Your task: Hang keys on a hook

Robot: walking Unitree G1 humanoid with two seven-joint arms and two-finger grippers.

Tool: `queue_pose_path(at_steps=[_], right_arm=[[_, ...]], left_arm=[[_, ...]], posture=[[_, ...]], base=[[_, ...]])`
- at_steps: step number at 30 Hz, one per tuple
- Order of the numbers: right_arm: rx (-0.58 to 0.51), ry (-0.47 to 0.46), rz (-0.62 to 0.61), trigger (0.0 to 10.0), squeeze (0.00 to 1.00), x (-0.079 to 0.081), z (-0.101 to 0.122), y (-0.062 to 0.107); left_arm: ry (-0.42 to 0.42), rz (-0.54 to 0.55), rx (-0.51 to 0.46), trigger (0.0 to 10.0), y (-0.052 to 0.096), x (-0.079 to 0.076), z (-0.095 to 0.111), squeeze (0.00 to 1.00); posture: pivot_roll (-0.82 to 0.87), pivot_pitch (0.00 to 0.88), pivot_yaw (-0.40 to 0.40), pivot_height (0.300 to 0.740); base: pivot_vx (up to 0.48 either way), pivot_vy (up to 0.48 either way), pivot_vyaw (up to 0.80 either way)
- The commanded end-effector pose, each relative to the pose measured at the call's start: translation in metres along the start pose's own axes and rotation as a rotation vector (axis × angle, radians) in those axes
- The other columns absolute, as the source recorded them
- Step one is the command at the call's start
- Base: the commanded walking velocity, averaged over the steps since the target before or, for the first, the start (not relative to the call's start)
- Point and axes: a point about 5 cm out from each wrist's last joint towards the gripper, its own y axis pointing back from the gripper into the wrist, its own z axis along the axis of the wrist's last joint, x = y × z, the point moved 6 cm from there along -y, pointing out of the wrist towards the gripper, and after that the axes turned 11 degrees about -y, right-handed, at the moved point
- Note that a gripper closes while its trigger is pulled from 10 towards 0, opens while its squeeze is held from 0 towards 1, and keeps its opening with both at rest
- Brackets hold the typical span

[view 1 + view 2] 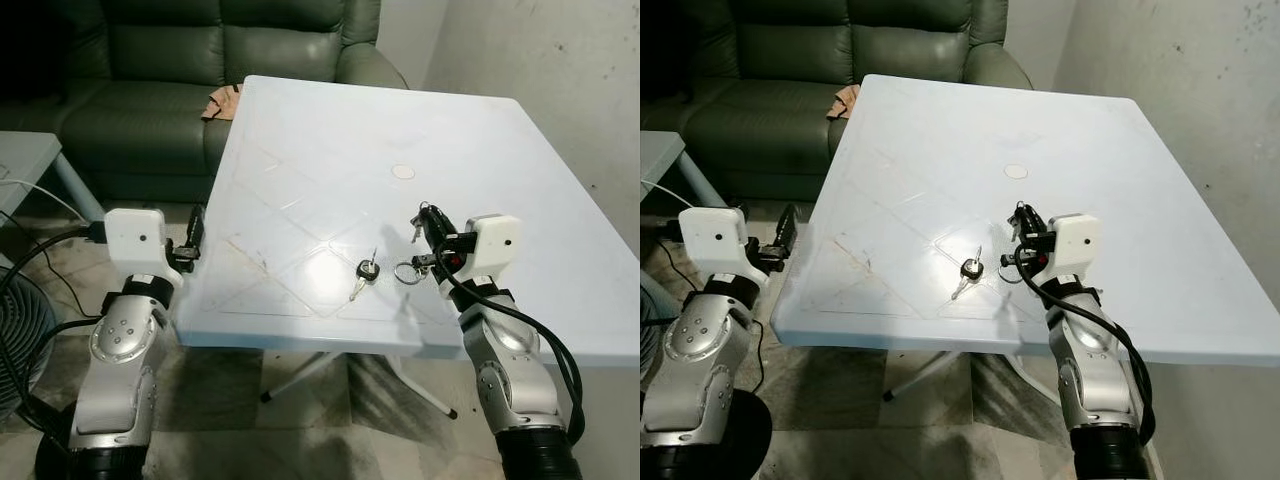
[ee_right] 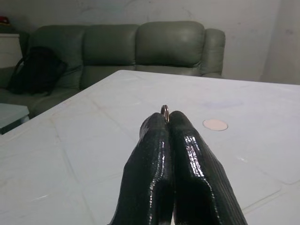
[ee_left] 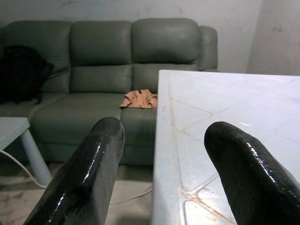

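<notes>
A key with a black head [image 1: 366,270] lies on the white table [image 1: 320,130] near its front edge, with a metal ring [image 1: 405,272] just to its right. My right gripper [image 1: 422,216] hovers over the table right of them, shut on a small key ring [image 2: 164,110] that pokes out between its fingertips. A small round disc [image 1: 403,172] sits flat on the table beyond the gripper. My left gripper [image 1: 194,228] is open at the table's left edge, nothing between its fingers [image 3: 101,154].
A green sofa [image 1: 200,60] stands behind the table with an orange cloth [image 1: 222,101] on its seat. A low pale table [image 1: 25,160], cables and a fan [image 1: 20,340] are on the floor at left. A wall runs along the right.
</notes>
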Motion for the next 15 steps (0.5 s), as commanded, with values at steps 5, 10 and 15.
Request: queue_pose_path(at_steps=[5, 10, 15], right_arm=[[0.001, 0.012, -0.001, 10.0, 0.0, -0.0002, 0.0, -0.0014], [0.001, 0.012, -0.001, 10.0, 0.0, -0.0001, -0.0002, -0.0015], [0.008, 0.024, 0.005, 10.0, 0.0, -0.0001, -0.0013, -0.002]], left_arm=[[-0.027, -0.033, -0.016, 10.0, -0.0016, -0.0022, 0.0029, 0.0], [-0.025, -0.037, -0.018, 10.0, -0.0018, -0.0024, 0.0027, 0.0], [-0.016, -0.038, -0.032, 10.0, -0.0028, -0.0047, 0.0062, 0.0]], posture=[[-0.07, 0.011, -0.01, 0.74], [-0.07, 0.011, -0.01, 0.74], [-0.07, 0.0, -0.016, 0.74]], base=[[0.0, 0.0, -0.72], [0.0, 0.0, -0.72], [0.0, -0.064, -0.72]])
